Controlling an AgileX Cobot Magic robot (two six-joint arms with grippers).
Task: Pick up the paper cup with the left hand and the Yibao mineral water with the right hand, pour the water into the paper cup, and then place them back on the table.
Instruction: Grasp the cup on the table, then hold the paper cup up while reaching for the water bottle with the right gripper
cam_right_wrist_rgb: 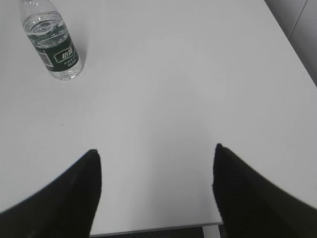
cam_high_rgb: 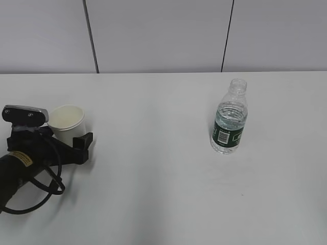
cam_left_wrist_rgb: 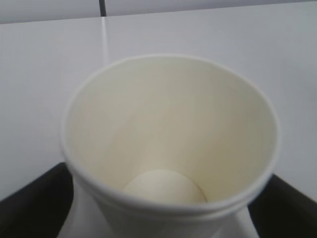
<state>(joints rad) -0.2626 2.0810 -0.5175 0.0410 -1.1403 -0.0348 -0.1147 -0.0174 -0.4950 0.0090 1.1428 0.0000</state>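
The paper cup (cam_high_rgb: 67,120) stands at the left of the table (cam_high_rgb: 153,184), white with a cream inside, and it is empty. It fills the left wrist view (cam_left_wrist_rgb: 168,124). My left gripper (cam_high_rgb: 66,139) has the cup between its black fingers (cam_left_wrist_rgb: 34,203), which do not grip it yet. The Yibao mineral water (cam_high_rgb: 230,120) stands upright and capless at the right, partly filled. It also shows in the right wrist view (cam_right_wrist_rgb: 52,42), far from my right gripper (cam_right_wrist_rgb: 156,148). That gripper is open, empty, and out of the exterior view.
A grey panelled wall (cam_high_rgb: 158,35) rises behind the table's far edge. The table's near edge (cam_right_wrist_rgb: 148,230) shows under my right gripper. White tabletop lies between the cup and the bottle.
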